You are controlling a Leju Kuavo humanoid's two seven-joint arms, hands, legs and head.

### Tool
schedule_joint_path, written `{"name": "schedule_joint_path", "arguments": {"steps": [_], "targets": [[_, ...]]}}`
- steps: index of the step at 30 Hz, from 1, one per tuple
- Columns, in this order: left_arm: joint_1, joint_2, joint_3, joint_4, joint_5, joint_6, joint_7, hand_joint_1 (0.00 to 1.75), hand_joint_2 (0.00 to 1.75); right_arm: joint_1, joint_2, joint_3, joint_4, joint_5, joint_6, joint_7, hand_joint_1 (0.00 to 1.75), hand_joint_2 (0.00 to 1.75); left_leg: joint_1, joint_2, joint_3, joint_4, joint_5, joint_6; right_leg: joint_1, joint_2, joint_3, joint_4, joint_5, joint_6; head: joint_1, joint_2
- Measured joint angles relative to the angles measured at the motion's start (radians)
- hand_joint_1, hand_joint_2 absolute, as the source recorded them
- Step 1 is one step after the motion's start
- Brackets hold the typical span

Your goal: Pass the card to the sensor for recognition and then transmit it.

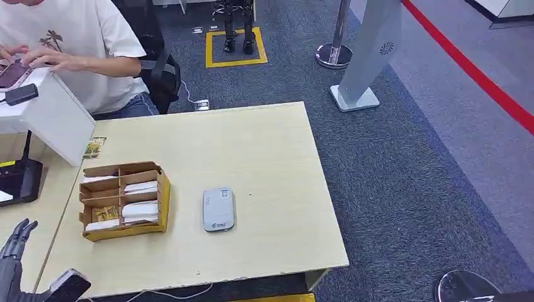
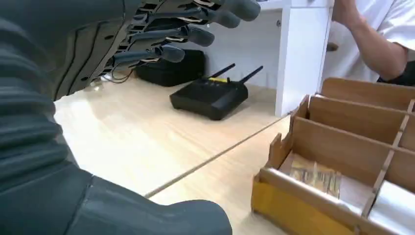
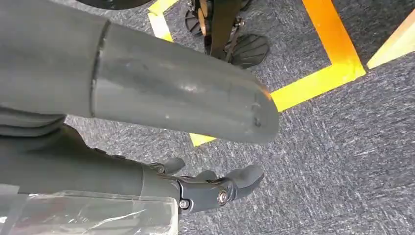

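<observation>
The left hand (image 1: 16, 248) is seen at the table's (image 1: 264, 151) near left corner, fingers spread and nothing held. In the left wrist view a black router (image 2: 210, 95) is shown beyond the fingers (image 2: 195, 34), and the card box (image 2: 342, 161) beside them. The cards (image 1: 140, 211) are kept in the box (image 1: 124, 200), just to the hand's right; the sensor (image 1: 218, 209) lies further right. The right hand (image 3: 215, 188) hangs over carpet, fingers nearly straight, nothing gripped.
</observation>
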Motion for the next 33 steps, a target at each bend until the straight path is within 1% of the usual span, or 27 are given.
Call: {"name": "schedule_joint_path", "arguments": {"steps": [3,6,9,11,14,16,18,19,20,21,22,23,24,26,27,29,33], "targets": [[0.013,-0.01,-0.008,0.0,-0.02,-0.002,0.013,0.0,1.75,0.003,0.0,0.006,0.0,0.0,0.008,0.002,0.0,0.0,0.0,0.0,0.0,0.0,0.0,0.0,0.0,0.0,0.0,0.0,0.0,0.0,0.0,0.0],[0.022,-0.007,-0.015,0.0,-0.038,-0.019,0.032,0.0,1.75,0.008,0.0,0.014,0.002,0.0,0.014,0.005,0.0,0.0,0.0,0.0,0.0,0.0,0.0,0.0,0.0,0.0,0.0,0.0,0.0,0.0,0.0,0.0],[0.021,0.021,-0.034,0.0,-0.075,-0.044,0.07,0.0,1.75,0.011,0.0,0.024,0.005,0.0,0.011,0.004,0.0,0.0,0.0,0.0,0.001,0.0,0.0,0.0,0.0,0.0,-0.002,0.0,0.0,0.0,0.0,0.0],[-0.028,0.053,-0.075,0.026,-0.131,-0.054,0.084,0.0,1.75,0.011,-0.003,0.035,0.005,0.0,-0.003,0.011,0.0,0.0,0.0,-0.003,0.0,0.0,0.001,0.0,0.0,-0.004,-0.002,0.0,0.0,0.0,0.0,0.0],[-0.126,0.079,-0.152,0.095,-0.191,-0.052,0.083,0.0,1.75,0.006,-0.008,0.044,0.005,0.0,-0.013,0.015,0.0,0.0,0.0,-0.004,0.001,0.0,0.002,0.0,0.0,-0.004,-0.001,0.0,0.0,0.0,-0.001,0.0],[-0.241,0.103,-0.228,0.181,-0.248,-0.055,0.062,0.0,1.75,0.003,-0.011,0.046,0.005,0.0,-0.019,0.005,0.0,0.0,0.0,-0.005,0.0,0.001,0.005,0.001,0.0,-0.007,-0.002,0.0,0.002,0.0,0.0,0.0],[-0.374,0.122,-0.303,0.268,-0.264,-0.068,0.029,0.0,1.75,-0.007,-0.011,0.045,0.005,0.0,-0.019,-0.016,0.0,0.0,0.0,-0.008,-0.002,0.0,0.007,0.001,0.0,-0.008,-0.001,0.0,0.004,0.0,0.0,0.0],[-0.417,0.129,-0.342,0.309,-0.267,-0.071,0.018,0.0,1.75,-0.014,-0.011,0.045,0.005,0.0,-0.017,-0.025,0.0,0.0,0.0,-0.007,-0.001,0.0,0.007,0.0,0.0,-0.007,-0.001,0.001,0.006,-0.003,0.002,0.0],[-0.457,0.134,-0.37,0.335,-0.268,-0.075,0.011,0.0,1.75,-0.019,-0.011,0.045,0.004,0.0,-0.017,-0.03,0.0,0.0,0.0,-0.002,0.001,0.001,0.008,-0.001,0.0,-0.003,-0.004,0.0,0.007,-0.004,0.0,0.0],[-0.536,0.134,-0.404,0.383,-0.264,-0.092,0.0,0.0,1.75,-0.019,-0.011,0.043,0.004,0.0,-0.015,-0.04,0.0,0.0,0.0,-0.001,-0.001,0.001,0.009,0.0,0.0,-0.002,-0.006,0.0,0.009,-0.002,-0.007,0.0],[-0.644,0.134,-0.459,0.455,-0.254,-0.115,-0.016,0.0,1.75,-0.019,-0.011,0.04,0.003,0.0,-0.01,-0.054,0.0,0.0,0.001,-0.006,-0.007,0.002,0.013,0.003,0.001,-0.006,-0.008,0.0,0.01,0.0,-0.005,0.0],[-0.737,0.133,-0.506,0.502,-0.248,-0.129,-0.028,0.0,1.75,-0.025,-0.011,0.032,0.003,0.0,-0.002,-0.067,0.0,0.0,0.001,-0.011,-0.012,0.002,0.016,0.001,0.001,-0.012,-0.009,0.001,0.012,0.0,0.0,0.0],[-0.821,0.132,-0.554,0.555,-0.243,-0.14,-0.039,0.0,1.75,-0.033,-0.012,0.02,0.001,0.0,0.003,-0.079,0.0,0.0,0.001,-0.011,-0.013,0.002,0.017,0.002,0.001,-0.012,-0.011,0.001,0.014,-0.001,0.002,0.0],[-0.953,0.122,-0.626,0.628,-0.231,-0.173,-0.063,0.0,1.75,-0.041,-0.012,0.003,-0.004,0.0,0.007,-0.082,0.0,0.0,0.0,-0.006,-0.012,0.002,0.017,0.001,0.001,-0.007,-0.012,0.001,0.016,-0.001,0.0,0.0],[-1.011,0.112,-0.671,0.673,-0.215,-0.201,-0.076,0.0,1.75,-0.041,-0.012,-0.002,-0.006,0.0,0.005,-0.077,0.0,0.0,0.0,-0.005,-0.013,0.002,0.017,0.001,0.001,-0.006,-0.012,0.001,0.017,-0.001,0.0,0.0],[-1.109,0.105,-0.745,0.724,-0.176,-0.23,-0.081,0.0,1.75,-0.039,-0.012,-0.011,-0.011,0.0,-0.004,-0.071,0.0,0.0,0.0,-0.003,-0.013,0.002,0.018,0.001,0.001,-0.003,-0.014,0.001,0.017,-0.001,0.001,0.0],[-1.27,0.097,-0.852,0.79,-0.113,-0.269,-0.063,0.0,1.75,-0.039,-0.012,-0.05,-0.013,0.0,-0.026,-0.057,0.0,0.0,0.0,0.0,-0.014,0.002,0.017,0.002,0.0,-0.001,-0.015,0.001,0.018,-0.001,0.001,0.0]]}}
